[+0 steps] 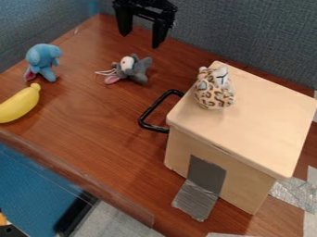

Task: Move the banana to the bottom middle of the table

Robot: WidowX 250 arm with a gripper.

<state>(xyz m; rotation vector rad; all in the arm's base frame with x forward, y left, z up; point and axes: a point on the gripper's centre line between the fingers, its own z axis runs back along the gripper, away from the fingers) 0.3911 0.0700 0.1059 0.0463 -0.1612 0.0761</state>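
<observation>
At the top of the camera view the black gripper (142, 38) hangs over the back of the table, open, with nothing between its fingers. The yellow banana (20, 103) lies at the far left of the brown wooden table (99, 125), near its front left edge. Its stem end points up and to the right, and its other end is cut off by the view's left edge. The gripper is well apart from it, up and to the right.
A blue elephant toy (42, 62) is just above the banana; a grey plush toy (131, 69) lies below the gripper. On the right, a wooden box (266, 120) with a black handle (152, 111) bears a spotted plush (214, 89). Walls stand behind.
</observation>
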